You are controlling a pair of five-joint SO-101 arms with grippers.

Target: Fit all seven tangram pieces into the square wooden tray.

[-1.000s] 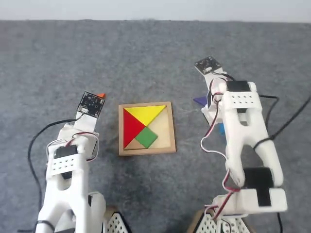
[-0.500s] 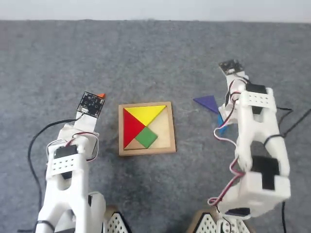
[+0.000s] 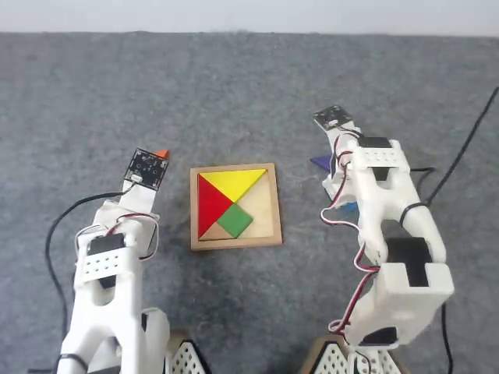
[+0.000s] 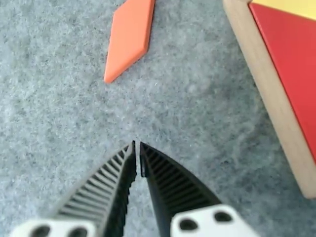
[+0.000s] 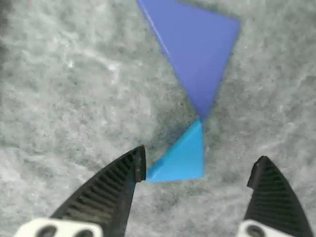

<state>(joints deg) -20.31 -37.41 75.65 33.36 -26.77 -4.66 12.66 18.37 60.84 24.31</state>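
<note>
Right pincer (image 5: 201,157) spread apart over a light-blue triangle (image 5: 185,160).
Left pincer (image 4: 137,144) closed together above the grey bench (image 4: 197,98), near an orange parallelogram (image 4: 129,37) beside the wooden tray (image 4: 259,79).

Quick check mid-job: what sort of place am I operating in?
Probably a tabletop robotics test bench: a grey felt-like mat is the work surface, two white arms stand side by side, and a wooden tray holds coloured puzzle pieces.

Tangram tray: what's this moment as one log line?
tray: yellow triangle, red triangle, green square in | left gripper: shut, by orange piece | right gripper: open above light-blue triangle
</note>
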